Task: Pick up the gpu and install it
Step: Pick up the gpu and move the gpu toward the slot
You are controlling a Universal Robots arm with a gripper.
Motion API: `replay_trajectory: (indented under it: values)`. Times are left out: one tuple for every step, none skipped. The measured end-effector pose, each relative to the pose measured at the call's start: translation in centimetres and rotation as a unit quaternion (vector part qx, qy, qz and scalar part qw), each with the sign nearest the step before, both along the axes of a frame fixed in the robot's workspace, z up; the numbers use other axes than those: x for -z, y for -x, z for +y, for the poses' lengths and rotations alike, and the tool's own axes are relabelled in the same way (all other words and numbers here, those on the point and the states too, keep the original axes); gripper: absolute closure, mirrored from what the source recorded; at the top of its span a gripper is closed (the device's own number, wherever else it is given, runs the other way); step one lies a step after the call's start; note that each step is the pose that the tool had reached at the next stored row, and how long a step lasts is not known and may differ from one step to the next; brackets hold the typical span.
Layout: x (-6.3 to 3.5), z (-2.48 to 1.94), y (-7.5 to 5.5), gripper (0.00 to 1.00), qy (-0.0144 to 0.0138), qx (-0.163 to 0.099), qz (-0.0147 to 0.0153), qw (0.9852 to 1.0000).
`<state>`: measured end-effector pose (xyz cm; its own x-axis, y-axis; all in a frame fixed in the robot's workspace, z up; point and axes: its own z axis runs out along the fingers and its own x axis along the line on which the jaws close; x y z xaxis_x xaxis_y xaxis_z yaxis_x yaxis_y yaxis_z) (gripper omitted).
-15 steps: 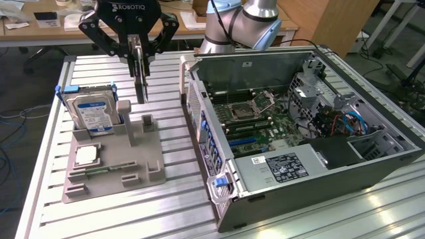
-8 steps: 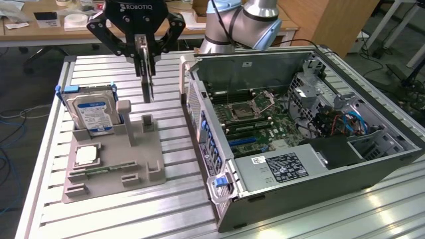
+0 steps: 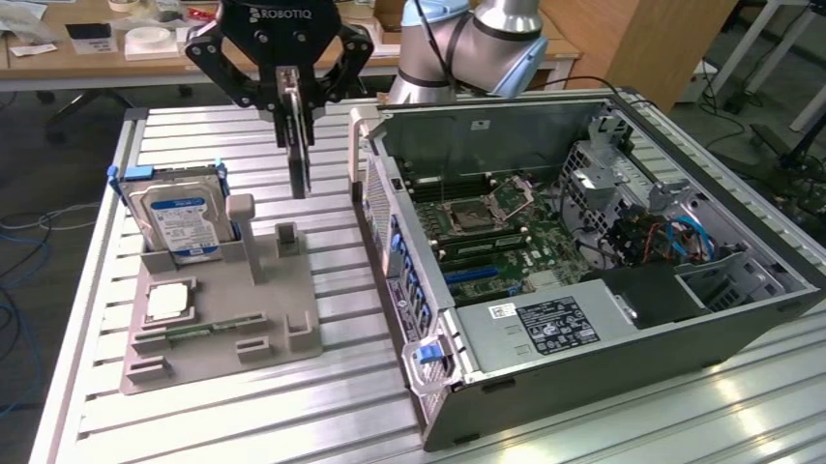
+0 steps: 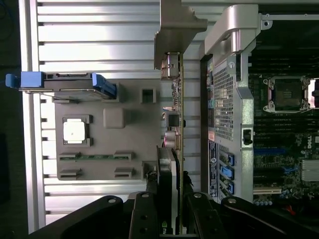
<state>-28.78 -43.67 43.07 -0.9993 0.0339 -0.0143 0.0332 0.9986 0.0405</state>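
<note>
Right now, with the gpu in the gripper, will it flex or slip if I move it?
The gpu hangs straight and edge-on from the gripper, so it is probably stiff. Held by its top edge only, it may pivot if bumped. Its bare components look fragile; the case stands close beside.

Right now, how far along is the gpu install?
Done: pickup; the gpu hangs upright, clear of the table. In hand: the end effector is shut on its top edge, beside the open case. Left: installing; it is not yet seated on the motherboard.
</note>
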Motion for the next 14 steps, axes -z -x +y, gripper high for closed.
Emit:
replay_trajectory:
  values:
    - [0.01, 0.00, -0.1, 0.72, 0.0000, 0.000, 0.0000, 1.0000]
    - [0.01, 0.00, -0.3, 0.72, 0.0000, 0.000, 0.0000, 1.0000]
    - [0.00, 0.00, -0.5, 0.72, 0.0000, 0.000, 0.0000, 1.0000]
    - [0.01, 0.00, -0.7, 0.72, 0.0000, 0.000, 0.0000, 1.0000]
    - [0.01, 0.00, -0.8, 0.72, 0.0000, 0.000, 0.0000, 1.0000]
    - [0.01, 0.00, -0.8, 0.72, 0.0000, 0.000, 0.0000, 1.0000]
    - [0.02, 0.00, -0.8, 0.72, 0.0000, 0.000, 0.0000, 1.0000]
    - [0.02, 0.00, -0.9, 0.72, 0.0000, 0.000, 0.0000, 1.0000]
    - [0.01, 0.00, -1.0, 0.72, 0.0000, 0.000, 0.0000, 1.0000]
    - [0.01, 0.00, -1.1, 0.72, 0.0000, 0.000, 0.0000, 1.0000]
    - [0.01, 0.00, -1.1, 0.72, 0.0000, 0.000, 0.0000, 1.0000]
    - [0.01, 0.00, -1.2, 0.72, 0.0000, 0.000, 0.0000, 1.0000]
    - [0.01, 0.00, -1.3, 0.72, 0.0000, 0.000, 0.0000, 1.0000]
    - [0.01, 0.00, -1.4, 0.72, 0.0000, 0.000, 0.0000, 1.0000]
